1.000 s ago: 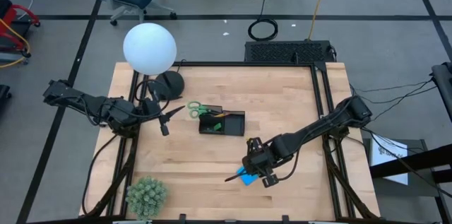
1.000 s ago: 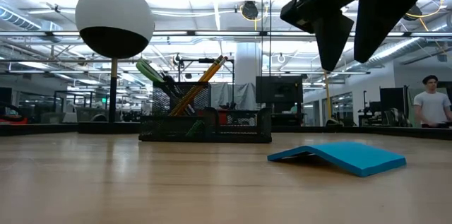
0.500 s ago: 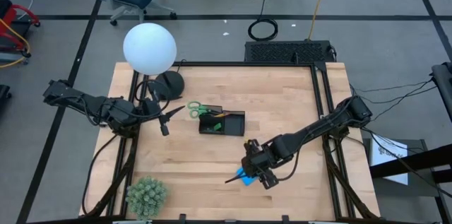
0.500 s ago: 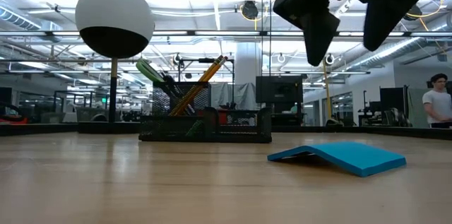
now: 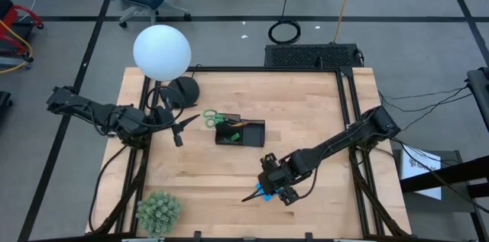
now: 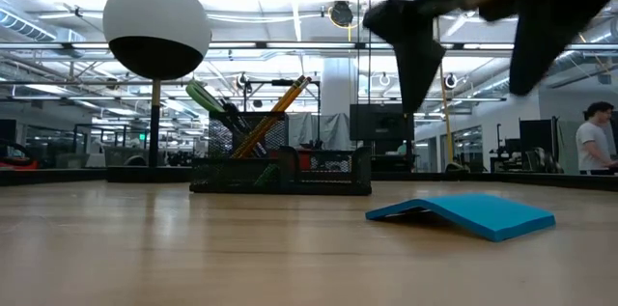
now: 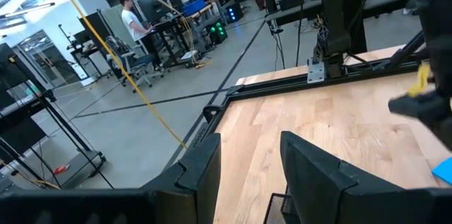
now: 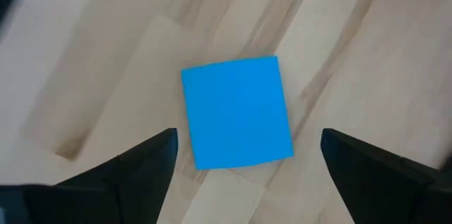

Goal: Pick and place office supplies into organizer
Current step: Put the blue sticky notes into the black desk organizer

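Near the front edge of the tabletop point(image 5: 306, 120), right of its middle, the blue square pad point(image 8: 236, 111) lies flat on the wood, one side lifting slightly, well apart from the black organizer point(image 5: 240, 133) at the tabletop's centre, which already holds the green-handled scissors point(image 5: 216, 118) and pencils point(image 6: 273, 113). The pad looks light, thin and bendable, so it is probably best pinched across two opposite edges, or by the raised side. Directly above it hangs the right pincer point(image 8: 240, 164), fingers spread wider than the pad and touching nothing. The left pincer point(image 7: 251, 171) waits with a modest gap, empty, beside the organizer toward the left edge.
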You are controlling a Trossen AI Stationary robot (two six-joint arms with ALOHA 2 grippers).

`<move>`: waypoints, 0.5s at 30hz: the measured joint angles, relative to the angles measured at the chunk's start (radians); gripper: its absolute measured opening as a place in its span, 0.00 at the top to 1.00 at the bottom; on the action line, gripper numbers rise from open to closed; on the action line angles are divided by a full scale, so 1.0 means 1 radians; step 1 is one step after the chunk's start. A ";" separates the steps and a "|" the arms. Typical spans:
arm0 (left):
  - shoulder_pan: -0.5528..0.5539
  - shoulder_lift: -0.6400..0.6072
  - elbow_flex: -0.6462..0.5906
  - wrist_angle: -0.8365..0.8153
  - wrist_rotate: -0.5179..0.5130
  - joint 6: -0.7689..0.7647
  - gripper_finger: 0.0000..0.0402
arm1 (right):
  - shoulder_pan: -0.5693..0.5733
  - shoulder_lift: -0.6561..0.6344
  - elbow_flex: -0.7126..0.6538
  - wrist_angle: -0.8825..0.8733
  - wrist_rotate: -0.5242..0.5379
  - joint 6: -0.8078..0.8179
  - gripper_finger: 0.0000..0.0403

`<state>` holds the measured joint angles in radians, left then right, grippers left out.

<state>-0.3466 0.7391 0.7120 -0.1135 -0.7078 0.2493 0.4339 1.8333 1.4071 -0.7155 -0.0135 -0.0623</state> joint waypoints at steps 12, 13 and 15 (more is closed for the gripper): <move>0.000 0.000 0.000 -0.004 0.000 -0.002 0.62 | 0.000 0.185 0.001 0.012 0.011 -0.027 0.16; 0.000 0.000 0.000 -0.004 0.000 -0.002 0.62 | 0.000 0.192 0.003 0.011 0.011 -0.028 0.16; 0.000 0.000 0.000 -0.004 0.000 -0.003 0.62 | -0.002 0.212 0.004 0.010 0.011 -0.030 0.16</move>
<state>-0.3466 0.7395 0.7116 -0.1177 -0.7074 0.2461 0.4324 2.0448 1.4113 -0.7052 -0.0029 -0.0918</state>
